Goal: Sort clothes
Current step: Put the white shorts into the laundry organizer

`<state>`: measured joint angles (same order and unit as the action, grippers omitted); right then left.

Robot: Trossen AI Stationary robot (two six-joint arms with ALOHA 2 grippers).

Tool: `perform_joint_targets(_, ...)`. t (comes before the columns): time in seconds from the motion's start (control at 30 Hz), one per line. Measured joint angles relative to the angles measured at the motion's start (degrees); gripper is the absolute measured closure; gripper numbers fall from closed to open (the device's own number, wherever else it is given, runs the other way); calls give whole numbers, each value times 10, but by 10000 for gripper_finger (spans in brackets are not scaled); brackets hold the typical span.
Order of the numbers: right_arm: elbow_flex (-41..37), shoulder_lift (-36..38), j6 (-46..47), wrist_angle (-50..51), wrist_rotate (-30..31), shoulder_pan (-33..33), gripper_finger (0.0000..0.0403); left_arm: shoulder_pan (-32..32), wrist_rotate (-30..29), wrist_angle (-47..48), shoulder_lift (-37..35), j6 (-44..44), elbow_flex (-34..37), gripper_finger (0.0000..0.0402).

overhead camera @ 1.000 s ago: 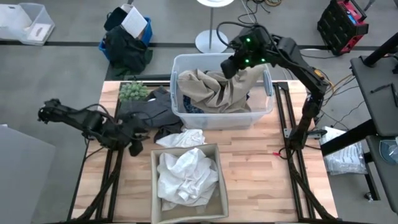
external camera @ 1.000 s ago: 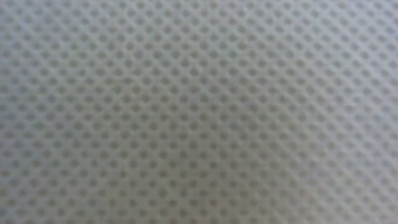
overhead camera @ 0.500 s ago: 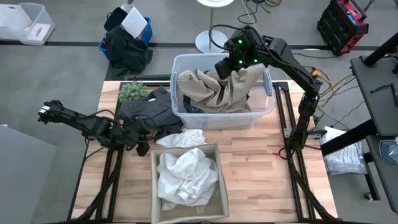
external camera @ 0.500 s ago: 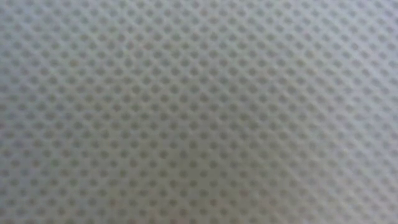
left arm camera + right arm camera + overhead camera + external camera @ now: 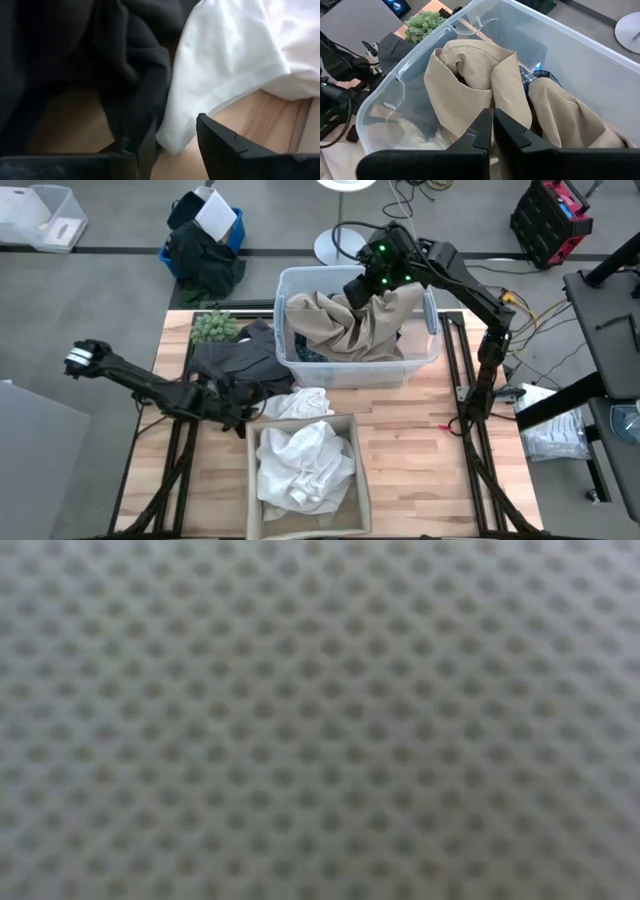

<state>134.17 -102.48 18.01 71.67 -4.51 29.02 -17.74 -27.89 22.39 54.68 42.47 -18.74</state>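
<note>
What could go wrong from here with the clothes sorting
1. The left gripper is open at the edge of the white shirt, with the dark garment right beside one finger; closing could catch both.
2. The right gripper is shut above the tan garment in the clear bin; a plaid piece lies underneath and might be dragged along if it digs in.

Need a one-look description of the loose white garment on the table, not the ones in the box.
Start at the clear plastic bin at the table's far edge. Toward the near edge from it stands a tan open box holding crumpled white cloth. The loose white garment lies on the wood between bin and box, beside the black clothes, at the left claw.
</note>
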Motion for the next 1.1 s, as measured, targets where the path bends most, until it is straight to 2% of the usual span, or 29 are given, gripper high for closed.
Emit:
perform_joint_targets(0.17,0,0,-1,0,0,0,393,0,-3,-21,27,-13,8,240)
perform_joint_targets(0.33,0,0,-1,0,0,0,393,5,-30,-35,64,-15,18,192)
perform_joint_targets(0.47,0,0,-9,0,0,0,393,7,-29,-97,106,-11,42,177)
perform_joint_targets(0.53,0,0,-8,0,0,0,393,7,-33,-127,127,-9,46,190)
perform_joint_targets(0.6,0,0,-8,0,0,0,393,7,-35,-143,144,-9,46,224)
perform_joint_targets(0.73,0,0,-11,0,0,0,393,7,-25,-146,162,-17,31,360)
perform_joint_targets(0.77,0,0,-11,0,0,0,393,8,-16,-143,160,-18,26,378)
perform_joint_targets(0.9,0,0,-11,0,0,0,393,3,25,-76,136,-15,-24,392)
perform_joint_targets(1.1,-1,0,-22,-1,0,0,393,3,6,150,79,-22,-159,396)
